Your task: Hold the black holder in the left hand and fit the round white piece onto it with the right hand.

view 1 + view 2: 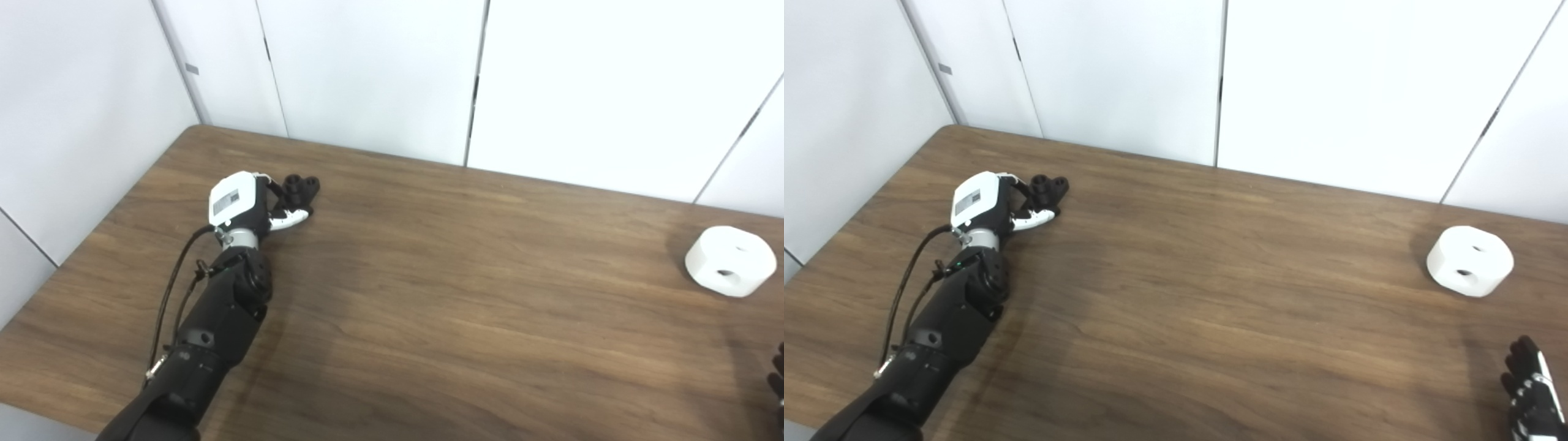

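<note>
The black holder (302, 187) lies on the wooden table (465, 294) at the far left. My left hand (248, 202) has reached it: the fingers curl over its near side and the thumb presses along its front, and the hand is closing on it while it rests on the table. The round white piece (1470, 260), a thick disc with two holes, sits alone at the far right. My right hand (1528, 392) hovers low at the bottom right corner, fingers spread and holding nothing, well short of the white piece.
White wall panels (367, 73) stand close behind the table's back edge. The table's left edge runs just beside my left forearm (208, 331). Bare wood lies between the holder and the white piece.
</note>
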Action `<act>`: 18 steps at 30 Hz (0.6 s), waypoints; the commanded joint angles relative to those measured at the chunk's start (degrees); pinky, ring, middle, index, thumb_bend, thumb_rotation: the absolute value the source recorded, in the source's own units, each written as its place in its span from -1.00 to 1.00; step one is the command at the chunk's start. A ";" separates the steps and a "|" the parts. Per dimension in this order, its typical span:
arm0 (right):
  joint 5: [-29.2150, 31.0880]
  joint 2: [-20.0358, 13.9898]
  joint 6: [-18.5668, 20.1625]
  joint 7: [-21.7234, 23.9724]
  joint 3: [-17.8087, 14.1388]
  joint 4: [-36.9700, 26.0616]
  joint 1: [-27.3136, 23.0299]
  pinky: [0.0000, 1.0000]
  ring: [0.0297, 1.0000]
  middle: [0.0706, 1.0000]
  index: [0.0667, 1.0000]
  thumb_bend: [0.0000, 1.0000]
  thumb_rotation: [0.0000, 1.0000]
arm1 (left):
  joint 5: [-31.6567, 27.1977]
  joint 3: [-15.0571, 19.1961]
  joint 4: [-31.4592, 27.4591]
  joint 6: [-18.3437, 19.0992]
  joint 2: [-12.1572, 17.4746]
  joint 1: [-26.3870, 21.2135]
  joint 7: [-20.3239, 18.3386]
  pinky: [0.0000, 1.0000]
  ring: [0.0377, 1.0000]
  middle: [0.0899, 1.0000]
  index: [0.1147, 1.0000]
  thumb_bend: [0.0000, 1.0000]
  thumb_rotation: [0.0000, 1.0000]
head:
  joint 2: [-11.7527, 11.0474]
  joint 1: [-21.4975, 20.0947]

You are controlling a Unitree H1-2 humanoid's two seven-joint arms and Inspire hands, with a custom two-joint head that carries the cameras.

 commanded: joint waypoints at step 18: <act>0.57 3.26 -1.99 -0.25 1.74 2.73 1.89 1.00 1.00 0.99 1.00 0.40 1.00 | -1.30 0.28 -2.10 -4.51 1.13 -1.09 4.32 0.90 0.73 0.49 -0.16 0.03 -0.90 | 0.28 -0.37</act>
